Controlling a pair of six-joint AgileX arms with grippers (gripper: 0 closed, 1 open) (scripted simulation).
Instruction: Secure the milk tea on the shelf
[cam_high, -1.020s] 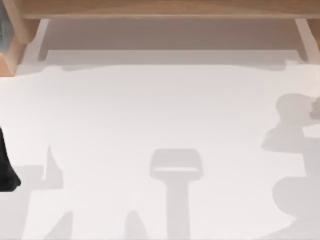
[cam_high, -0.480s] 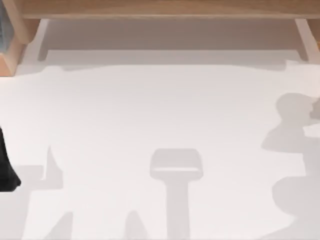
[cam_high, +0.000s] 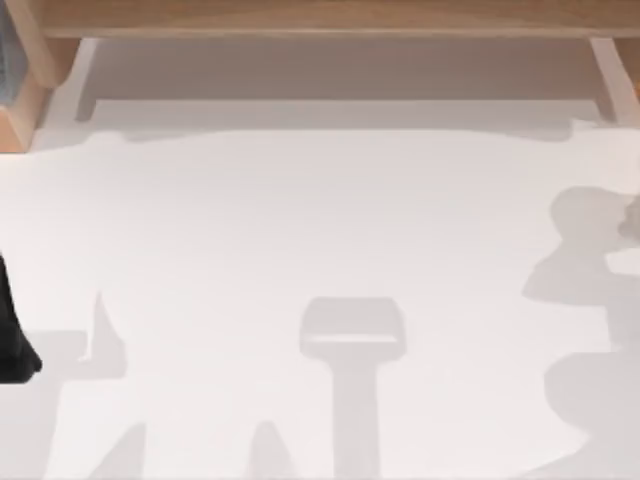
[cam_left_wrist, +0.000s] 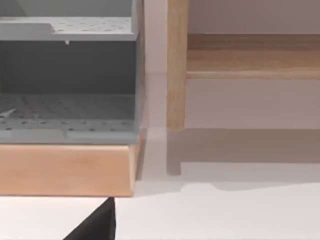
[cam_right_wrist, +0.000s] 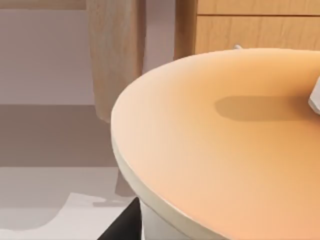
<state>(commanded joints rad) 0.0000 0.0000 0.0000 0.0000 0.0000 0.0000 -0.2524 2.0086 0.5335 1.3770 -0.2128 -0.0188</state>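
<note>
Carry step: milk tea (cam_right_wrist: 225, 135) sits close under the right arm's wrist camera, near the shelf (cam_high: 320, 18); jaw state cannot be told. Next: lift onto the board

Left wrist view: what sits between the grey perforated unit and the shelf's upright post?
Nothing. In the left wrist view, a narrow bare strip of table separates the grey perforated unit from the shelf post.

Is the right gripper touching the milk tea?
Cannot tell. The right wrist view has the milk tea very close, with a dark gripper part below it, but no contact or gap shows plainly.
</note>
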